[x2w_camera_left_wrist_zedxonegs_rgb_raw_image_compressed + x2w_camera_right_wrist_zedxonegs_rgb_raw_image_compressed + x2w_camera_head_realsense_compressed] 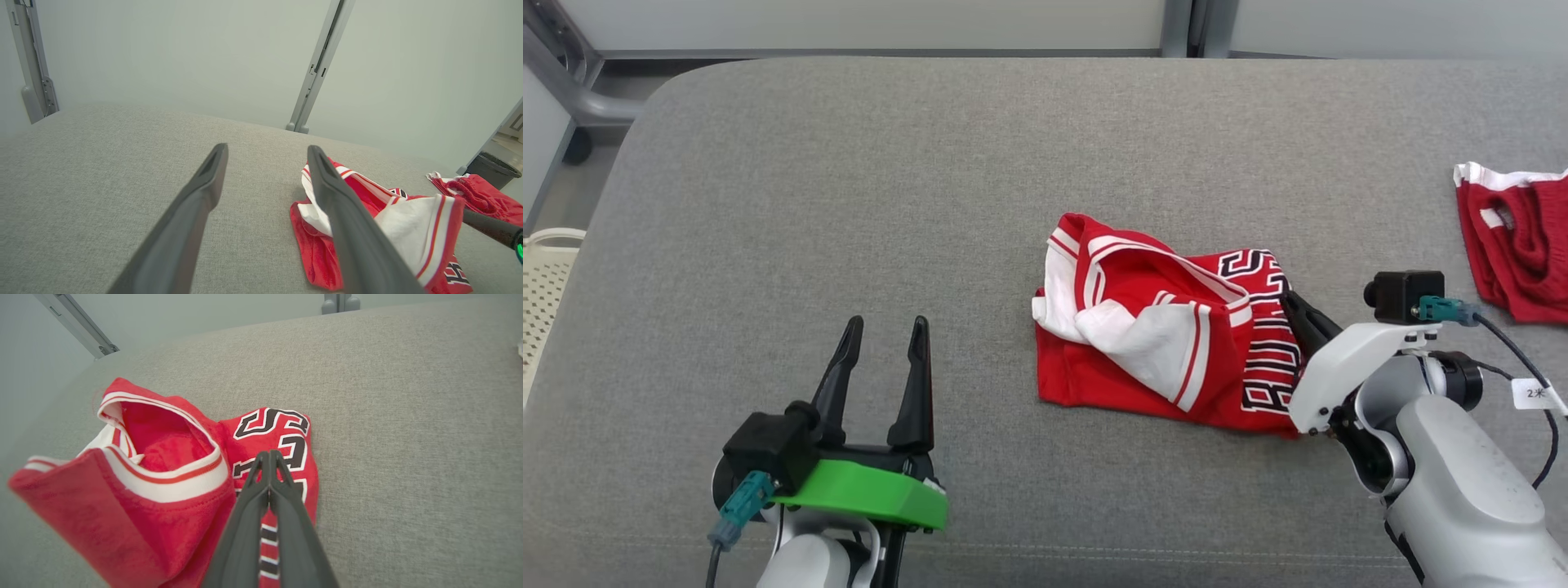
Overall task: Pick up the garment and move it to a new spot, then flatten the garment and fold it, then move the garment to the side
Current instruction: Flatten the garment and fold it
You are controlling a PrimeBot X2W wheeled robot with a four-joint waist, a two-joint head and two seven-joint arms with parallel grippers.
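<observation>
Here right claw (268, 454) closed over garment (171, 486); pinch unclear.

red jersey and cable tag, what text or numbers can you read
What looks like "BULLS" on the red jersey, black edged white; the letters run sideways beside the right hand.
"2" on the white tag on the right arm's cable; the mark after it is too small.
</observation>
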